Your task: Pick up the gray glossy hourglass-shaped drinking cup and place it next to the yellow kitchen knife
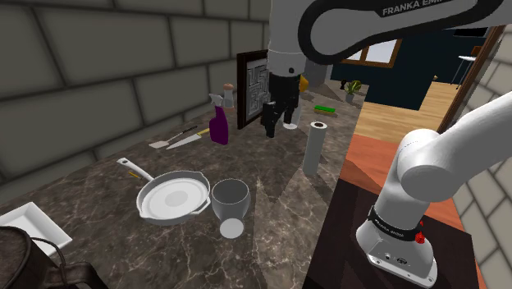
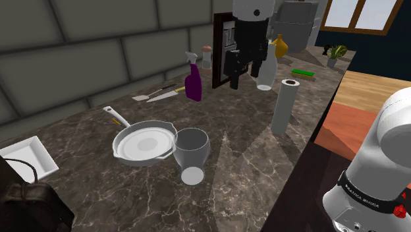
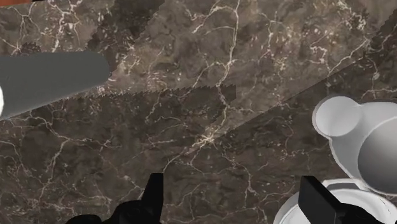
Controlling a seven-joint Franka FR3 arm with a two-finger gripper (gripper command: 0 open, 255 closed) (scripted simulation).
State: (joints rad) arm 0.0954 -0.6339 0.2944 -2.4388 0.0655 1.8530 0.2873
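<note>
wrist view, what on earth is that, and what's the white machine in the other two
The white machine is a robot arm on a box stand. Two pictures look down on a dark marble counter from outside cameras. The wrist view comes from a camera on its hand, looking at the counter past two black jaws. On the counter: a grey cup beside a white pan, a yellow-handled knife, a purple spray bottle. The jaws stand open, holding nothing.
</note>
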